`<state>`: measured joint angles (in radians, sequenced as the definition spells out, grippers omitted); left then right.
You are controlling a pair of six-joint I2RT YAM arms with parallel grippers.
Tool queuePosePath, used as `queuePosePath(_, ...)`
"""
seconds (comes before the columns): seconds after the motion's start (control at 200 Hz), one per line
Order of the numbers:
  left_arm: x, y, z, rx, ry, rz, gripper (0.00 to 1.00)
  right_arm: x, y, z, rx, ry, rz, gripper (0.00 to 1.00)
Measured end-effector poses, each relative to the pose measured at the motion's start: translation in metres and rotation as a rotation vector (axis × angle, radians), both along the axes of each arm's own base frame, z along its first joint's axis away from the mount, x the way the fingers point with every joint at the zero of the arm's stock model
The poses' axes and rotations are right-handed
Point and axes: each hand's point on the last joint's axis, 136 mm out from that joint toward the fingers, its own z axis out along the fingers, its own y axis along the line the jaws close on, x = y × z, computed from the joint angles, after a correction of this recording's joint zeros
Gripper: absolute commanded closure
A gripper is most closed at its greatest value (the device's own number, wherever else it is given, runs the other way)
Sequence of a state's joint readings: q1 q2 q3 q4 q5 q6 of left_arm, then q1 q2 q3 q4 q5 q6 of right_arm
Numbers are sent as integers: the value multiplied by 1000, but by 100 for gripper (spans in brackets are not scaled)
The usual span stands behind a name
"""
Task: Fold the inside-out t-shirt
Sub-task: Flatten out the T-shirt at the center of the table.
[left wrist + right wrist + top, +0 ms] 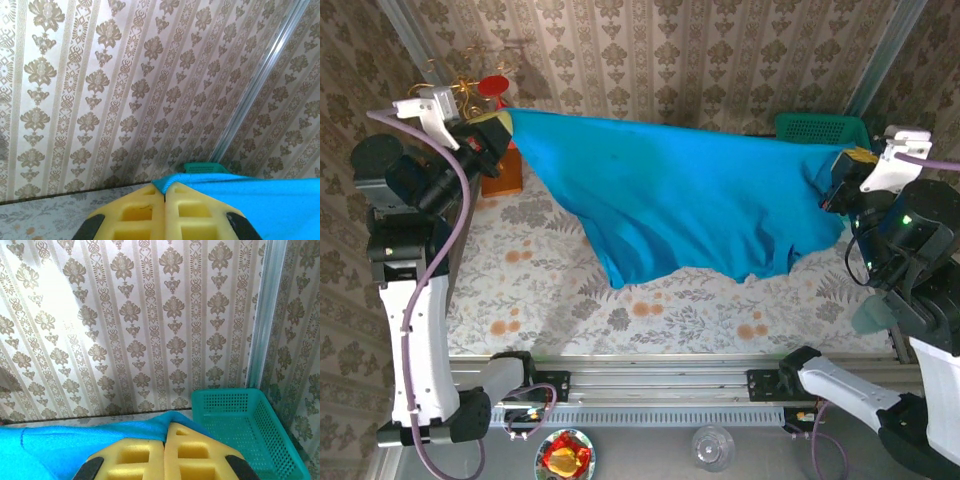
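Left hand (500,123) and right hand (858,157) clamp the t-shirt (680,190) aloft

Fills the middle of the top view: a table (650,310) under a pale cloth printed with orange and grey flowers. Bears at upper left of the frame an orange-brown box (505,170), with a gold wire ornament (470,88) just above it. Holds at upper right, by the far wall, a green mesh basket (820,128). Ends at the lower edge in a metal rail (660,385). Cannot tell whether the hanging hem of the t-shirt (670,200) touches the cloth.
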<state>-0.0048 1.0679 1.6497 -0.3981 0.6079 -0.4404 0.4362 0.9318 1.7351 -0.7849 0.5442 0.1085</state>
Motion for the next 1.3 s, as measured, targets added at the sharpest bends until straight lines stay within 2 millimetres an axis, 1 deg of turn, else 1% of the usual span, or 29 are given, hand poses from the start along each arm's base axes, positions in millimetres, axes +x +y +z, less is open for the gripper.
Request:
queuePosePath(0.045,2,1,-1,0,4,5,100,6,3,0,-5,8,0,100)
queuePosePath(0.105,13,1,-7,0,25,11,100,19,9,-5,-20,33,0,100)
queuePosePath(0.14,23,2,-13,-1,47,14,100,31,14,-10,-34,57,-1,100)
queuePosePath(0.21,55,3,-35,0,116,20,100,61,25,-26,-64,124,-12,100)
queuePosePath(0.285,99,3,-70,2,213,26,100,103,35,-51,-100,214,-34,100)
queuePosePath(0.31,117,3,-87,6,253,28,100,117,38,-61,-108,243,-39,100)
queuePosePath(0.345,140,4,-109,11,309,31,100,140,42,-79,-118,294,-44,100)
queuePosePath(0.35,146,4,-115,14,324,32,100,145,43,-84,-120,306,-44,100)
queuePosePath(0.415,189,5,-159,26,432,36,100,184,46,-122,-132,403,-54,100)
queuePosePath(0.435,204,5,-174,31,471,40,100,194,45,-132,-130,429,-59,100)
queuePosePath(0.455,216,6,-187,39,501,45,100,206,45,-144,-128,459,-62,95)
queuePosePath(0.475,228,6,-198,42,526,46,100,214,44,-152,-127,478,-69,91)
queuePosePath(0.505,244,6,-213,53,559,52,93,230,42,-165,-122,516,-75,87)
queuePosePath(0.51,250,6,-218,60,568,56,91,233,42,-168,-120,523,-74,86)
queuePosePath(0.54,260,6,-227,67,593,62,82,244,41,-175,-111,542,-80,80)
queuePosePath(0.56,269,6,-235,80,608,67,77,251,41,-180,-100,556,-81,76)
queuePosePath(0.59,280,6,-242,97,623,77,74,262,40,-184,-87,571,-85,72)
queuePosePath(0.625,289,4,-246,111,634,84,71,270,39,-184,-77,580,-86,70)
queuePosePath(0.665,296,3,-245,127,637,91,68,275,39,-182,-65,582,-84,69)
queuePosePath(0.735,295,-4,-236,162,626,96,65,271,39,-177,-41,591,-70,69)
queuePosePath(0.83,277,-19,-216,216,595,82,65,254,42,-175,-9,607,-40,68)
queuePosePath(0.865,267,-27,-211,234,590,72,65,244,44,-180,6,624,-25,68)
queuePosePath(0.92,247,-38,-206,260,586,47,65,225,47,-195,30,668,3,68)
queuePosePath(0.995,215,-53,-213,293,608,11,65,196,50,-224,75,740,35,68)
queuePosePath(1.025,200,-57,-221,311,627,-3,65,185,52,-236,93,772,48,69)
queuePosePath(1.065,186,-62,-232,325,649,-14,64,171,55,-253,121,811,63,69)
queuePosePath(1.115,165,-62,-257,353,706,-19,63,154,60,-275,156,861,82,69)
queuePosePath(1.19,137,-57,-303,401,811,-8,63,127,68,-309,210,938,101,70)
queuePosePath(1.3,95,-41,-380,492,988,33,61,87,86,-353,267,1041,140,70)
